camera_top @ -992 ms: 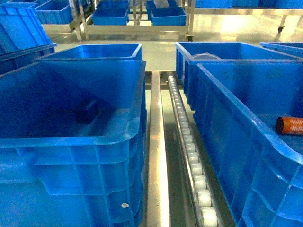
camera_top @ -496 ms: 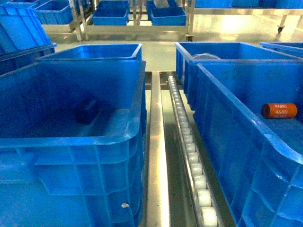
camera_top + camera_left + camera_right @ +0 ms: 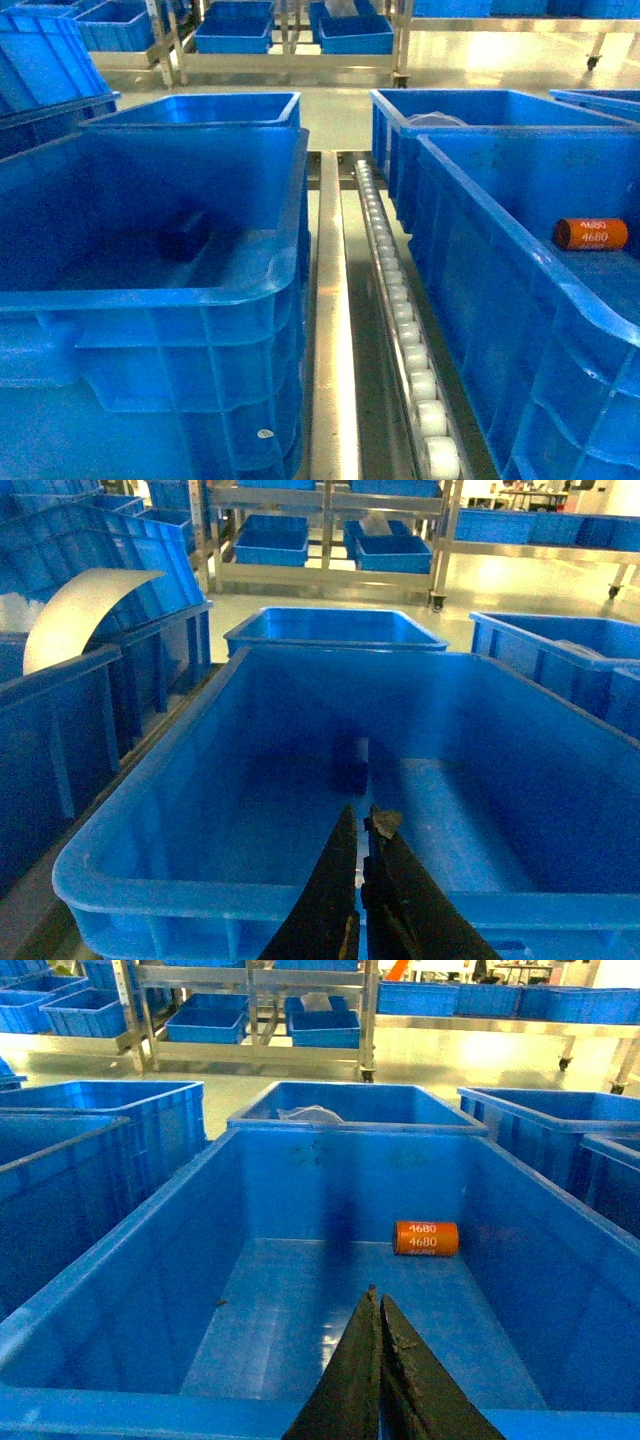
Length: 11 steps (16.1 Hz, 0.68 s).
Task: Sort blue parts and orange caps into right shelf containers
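My left gripper (image 3: pixel 362 825) hangs over the near rim of the left crate (image 3: pixel 140 810), jaws pressed together and carrying nothing. Ahead of its tips, on the crate floor near the far wall, sits a small dark block (image 3: pixel 350 763); I cannot tell whether it is one of the blue parts. My right gripper (image 3: pixel 378 1310) is likewise closed and empty above the right crate (image 3: pixel 120 1290). An orange cylindrical cell (image 3: pixel 426 1238) lies on its side ahead and slightly right of those tips. To pick well, I should part the jaws before descending and straddle the piece squarely.
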{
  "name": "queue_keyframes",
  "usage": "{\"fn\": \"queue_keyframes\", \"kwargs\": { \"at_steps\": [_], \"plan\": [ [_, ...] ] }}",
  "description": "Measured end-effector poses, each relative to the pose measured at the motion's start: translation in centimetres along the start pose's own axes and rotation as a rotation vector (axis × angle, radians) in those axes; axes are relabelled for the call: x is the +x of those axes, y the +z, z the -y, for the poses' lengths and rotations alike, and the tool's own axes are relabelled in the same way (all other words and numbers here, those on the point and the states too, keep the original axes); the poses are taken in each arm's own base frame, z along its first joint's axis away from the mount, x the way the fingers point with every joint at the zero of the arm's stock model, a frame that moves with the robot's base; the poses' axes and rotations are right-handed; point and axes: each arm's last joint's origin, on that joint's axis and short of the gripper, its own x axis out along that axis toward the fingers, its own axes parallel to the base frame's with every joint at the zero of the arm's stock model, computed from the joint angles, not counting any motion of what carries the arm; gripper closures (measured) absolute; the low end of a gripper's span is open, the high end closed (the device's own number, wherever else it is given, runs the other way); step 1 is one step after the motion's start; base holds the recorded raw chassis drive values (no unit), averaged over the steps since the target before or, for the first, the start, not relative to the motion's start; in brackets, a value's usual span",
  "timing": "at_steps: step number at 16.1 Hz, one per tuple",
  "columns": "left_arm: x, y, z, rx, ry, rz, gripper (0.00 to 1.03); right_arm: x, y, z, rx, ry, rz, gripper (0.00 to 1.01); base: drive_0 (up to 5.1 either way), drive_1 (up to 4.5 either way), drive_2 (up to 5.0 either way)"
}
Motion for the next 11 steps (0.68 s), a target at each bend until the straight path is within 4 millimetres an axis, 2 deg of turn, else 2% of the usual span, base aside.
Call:
{"fn": "queue_keyframes", "kwargs": {
  "at_steps": [11],
  "plan": [
    [-2.3,0.5,0.0,0.0,0.0,0.017,1.01,-2.1,0.4,0.0,0.0,0.0,0.017,1.0,0.0,0.0,0.0]
  ]
}}
